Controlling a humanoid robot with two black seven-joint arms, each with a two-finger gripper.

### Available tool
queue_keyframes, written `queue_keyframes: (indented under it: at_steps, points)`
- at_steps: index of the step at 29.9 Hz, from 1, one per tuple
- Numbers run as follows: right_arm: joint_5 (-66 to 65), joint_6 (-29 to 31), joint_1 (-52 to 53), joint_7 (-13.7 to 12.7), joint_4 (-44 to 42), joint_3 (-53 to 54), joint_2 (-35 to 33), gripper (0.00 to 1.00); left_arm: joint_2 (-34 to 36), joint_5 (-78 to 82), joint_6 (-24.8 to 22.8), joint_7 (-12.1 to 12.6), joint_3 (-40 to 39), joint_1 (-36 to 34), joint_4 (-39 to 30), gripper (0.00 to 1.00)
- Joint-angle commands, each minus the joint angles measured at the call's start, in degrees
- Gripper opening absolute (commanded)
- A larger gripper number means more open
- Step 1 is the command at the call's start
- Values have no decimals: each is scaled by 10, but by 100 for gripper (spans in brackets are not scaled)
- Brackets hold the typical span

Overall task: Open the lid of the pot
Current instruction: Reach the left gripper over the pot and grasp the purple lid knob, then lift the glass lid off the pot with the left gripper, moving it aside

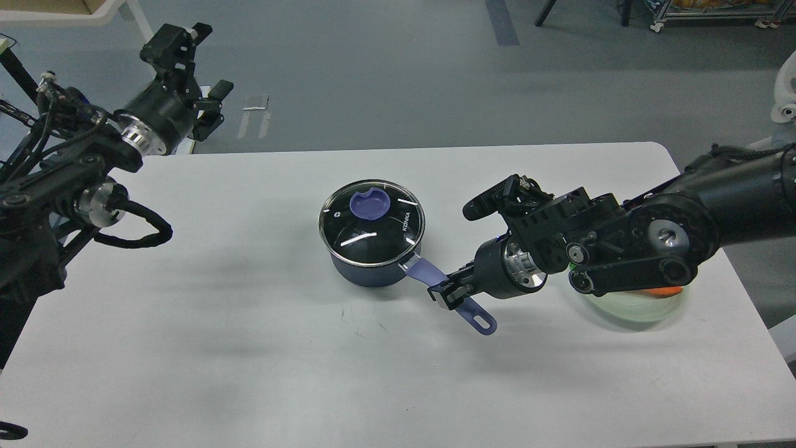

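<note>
The dark navy pot (367,269) stands at the middle of the white table (249,348). The clear glass lid (372,225) with its purple-blue knob (369,205) sits closed on it. The lavender handle (482,320) points to the front right. My right gripper (449,293) is shut on the handle's middle, fingers either side of it. My left gripper (210,111) is raised beyond the table's far left edge, far from the pot, with its fingers apart and empty.
A pale green plate (640,309) with something orange on it lies at the right, partly under my right arm. A white shelf leg (140,15) and a black frame stand off the table's far left.
</note>
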Motion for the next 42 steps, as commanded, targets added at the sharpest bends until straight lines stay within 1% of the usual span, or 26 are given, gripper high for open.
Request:
queue_keyframes:
  at_steps: [1, 5, 8, 13, 15, 18, 19, 24, 26, 31, 40, 42]
  points:
    - [0, 0, 0, 1, 1, 0, 0, 22, -4, 205, 3, -1, 0, -5, -53, 99]
    - [0, 0, 0, 1, 1, 1, 0, 22, -5, 389, 28, 0, 4, 0, -95, 99]
    - [0, 0, 0, 2, 1, 2, 0, 22, -9, 503, 54, -1, 56, -8, -98, 99]
    - [0, 2, 0, 3, 1, 2, 0, 22, -37, 619, 113, 1, 133, -25, -91, 99]
    - [1, 4, 0, 3, 2, 3, 0, 22, -46, 629, 128, 8, 149, -26, -88, 99]
    - [1, 5, 0, 3, 2, 2, -1, 22, -63, 630, 148, 30, 153, -21, -79, 99]
    - [1, 5, 1, 3, 3, 2, -2, 22, -66, 631, 149, 32, 153, -20, -77, 99]
    - [1, 5, 1, 3, 5, 2, -11, 22, -71, 631, 150, 33, 156, -17, -65, 99]
    - [1, 8, 1, 3, 5, 2, -12, 22, -79, 631, 155, 32, 177, -19, -53, 99]
    - [0, 9, 2, 3, 5, 3, -12, 22, -85, 630, 193, 29, 219, -24, -25, 99]
    - [1, 9, 6, 4, 5, 2, -12, 22, -95, 627, 195, 29, 224, -25, -24, 99]
    - [1, 9, 6, 4, 5, 2, -12, 22, -96, 627, 196, 29, 224, -25, -23, 95]
